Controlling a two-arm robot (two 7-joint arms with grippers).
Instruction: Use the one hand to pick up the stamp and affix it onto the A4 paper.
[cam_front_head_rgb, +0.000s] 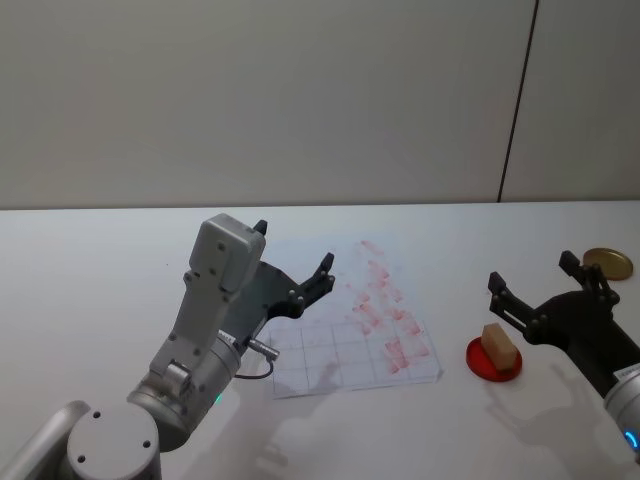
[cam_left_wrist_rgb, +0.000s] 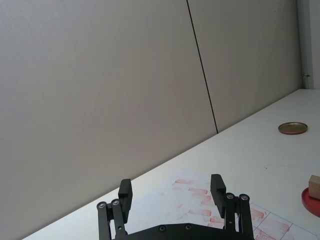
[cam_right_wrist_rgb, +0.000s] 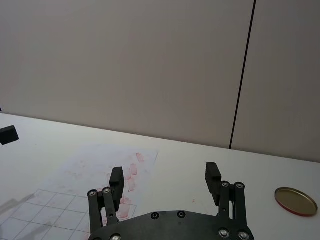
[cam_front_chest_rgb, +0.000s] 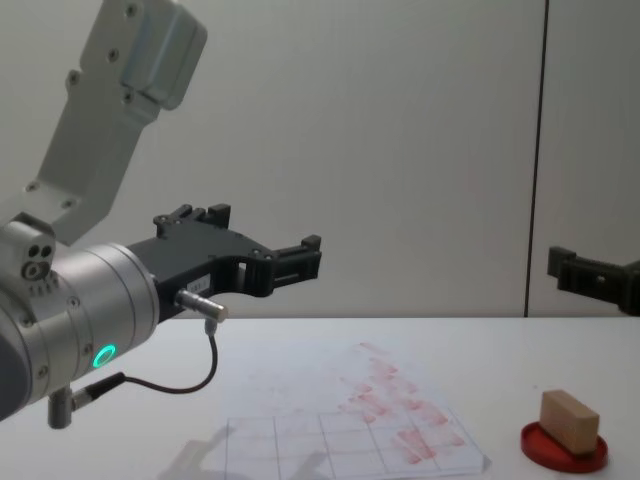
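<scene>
The stamp, a small tan wooden block, stands on a round red ink pad right of the A4 paper, a white gridded sheet with red marks. My right gripper hovers open just behind and above the stamp, apart from it and holding nothing. In its wrist view the right gripper shows spread fingers over the table, with the paper beyond. My left gripper hangs open above the paper's left part, a black cable looping under its wrist. From the chest, the stamp sits on the pad.
A flat gold lid lies at the table's far right, behind the right gripper. The grey wall stands close behind the white table. The left arm's large silver body occupies the near left.
</scene>
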